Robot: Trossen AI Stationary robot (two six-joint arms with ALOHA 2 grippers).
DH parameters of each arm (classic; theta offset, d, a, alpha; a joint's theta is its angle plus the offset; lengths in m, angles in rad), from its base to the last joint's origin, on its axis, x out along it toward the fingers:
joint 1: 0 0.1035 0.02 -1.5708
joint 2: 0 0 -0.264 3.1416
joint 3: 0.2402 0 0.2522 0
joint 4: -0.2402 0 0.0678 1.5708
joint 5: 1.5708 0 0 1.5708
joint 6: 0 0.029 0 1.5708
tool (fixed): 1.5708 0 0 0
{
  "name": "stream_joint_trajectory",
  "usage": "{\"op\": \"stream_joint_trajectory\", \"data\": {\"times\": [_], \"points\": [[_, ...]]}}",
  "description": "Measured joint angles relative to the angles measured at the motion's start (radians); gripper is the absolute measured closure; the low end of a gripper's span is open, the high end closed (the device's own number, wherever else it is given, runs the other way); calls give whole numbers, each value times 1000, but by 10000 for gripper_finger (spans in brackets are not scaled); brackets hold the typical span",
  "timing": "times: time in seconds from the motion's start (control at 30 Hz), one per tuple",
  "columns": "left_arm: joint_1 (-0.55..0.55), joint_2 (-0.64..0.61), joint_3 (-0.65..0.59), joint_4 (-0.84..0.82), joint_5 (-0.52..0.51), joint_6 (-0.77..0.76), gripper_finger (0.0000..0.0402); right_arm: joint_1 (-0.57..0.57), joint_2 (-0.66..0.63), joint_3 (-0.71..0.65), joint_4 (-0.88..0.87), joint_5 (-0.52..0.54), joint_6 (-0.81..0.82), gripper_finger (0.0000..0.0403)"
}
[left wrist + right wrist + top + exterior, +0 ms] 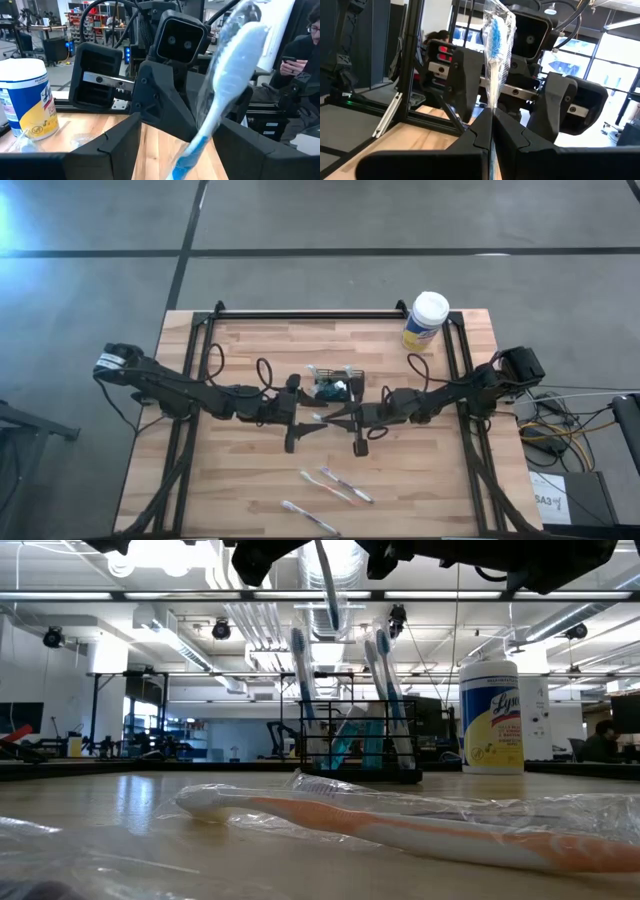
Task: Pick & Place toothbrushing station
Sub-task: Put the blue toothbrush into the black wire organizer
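My right gripper point(492, 131) is clamped on a plastic-wrapped blue toothbrush point(495, 45), left gripper point(175, 145) spread; slippery wrap could let it twist before reaching the black mesh caddy point(334, 383).

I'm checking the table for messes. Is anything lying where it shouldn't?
Yes. Three wrapped toothbrushes lie loose near the front of the table, apart from the black caddy, where other brushes stand upright. The right gripper has its fingers shut on a wrapped blue toothbrush.
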Motion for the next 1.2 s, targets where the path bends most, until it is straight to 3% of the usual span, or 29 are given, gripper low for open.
{"op": "stream_joint_trajectory", "data": {"times": [0.63, 0.93, 1.2], "points": [[-8, -54, -3, 3, 63, 9, 172, 0, -11, -2, -5, -3, -2, 394], [-8, -54, -3, 0, 63, 31, 254, 0, -12, -2, 1, -3, -2, 394], [-8, -54, -3, -2, 67, 109, 377, 0, -12, -2, 2, -4, 0, 394]]}}
